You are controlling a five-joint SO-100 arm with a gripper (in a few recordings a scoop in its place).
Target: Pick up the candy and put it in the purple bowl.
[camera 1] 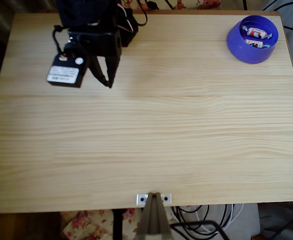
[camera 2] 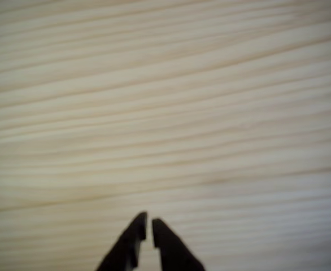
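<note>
The purple bowl (camera 1: 252, 38) stands at the table's far right corner in the overhead view. Wrapped candy (camera 1: 257, 35) in white, red and blue lies inside it. My black gripper (camera 1: 106, 80) hangs over the far left part of the table, well away from the bowl, its fingertips together and nothing between them. In the wrist view the gripper (camera 2: 148, 223) shows as two dark tips almost touching above bare wood.
The light pine table (camera 1: 146, 140) spreads wide below the arm. A metal bracket (camera 1: 154, 199) with a stand sits at the near edge. Cables hang past the far and near edges.
</note>
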